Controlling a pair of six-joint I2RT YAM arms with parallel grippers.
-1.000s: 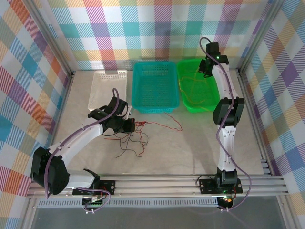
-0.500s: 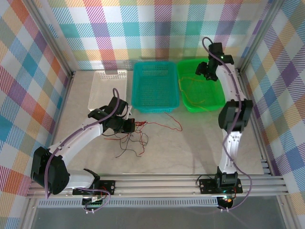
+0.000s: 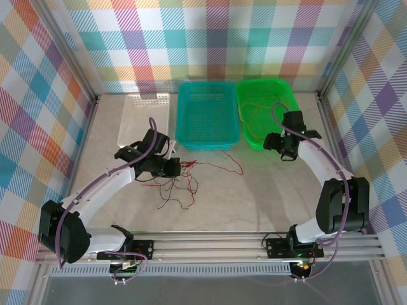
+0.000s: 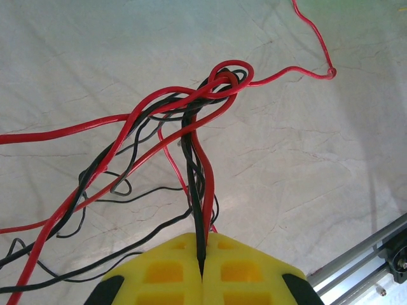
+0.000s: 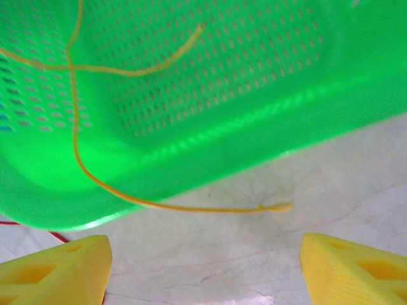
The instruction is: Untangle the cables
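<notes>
Red and dark cables (image 3: 180,178) lie snarled on the table (image 3: 254,197) just in front of the teal basket (image 3: 208,146), off its near-left corner. There the left gripper (image 3: 170,167) has its jaws pressed fully together on a red strand and a black strand running side by side. From the left wrist, the pinched pair leads straight away from the yellow fingers to a tight knot (image 4: 222,79), where several red and black loops cross. One loose red tail (image 3: 229,168) leaves that knot and trails rightward along the front of the teal basket, ending off its near-right corner. The right gripper (image 3: 280,145) hangs further right, past the teal basket's right side and at the near rim of the neighbouring green basket (image 3: 267,81). Its fingertips (image 5: 57,267) are spread wide with nothing between them. A yellow-orange cable (image 5: 210,208) lies in that green basket, and its end appears to spill over the near wall onto the table. The left arm is at the snarl and anchors it. The right arm is the free one and the nearer to the red tail, which lies to its left with its long axis running roughly left to right. A pull rightward, away from the anchored end, looks like the move this layout invites.
</notes>
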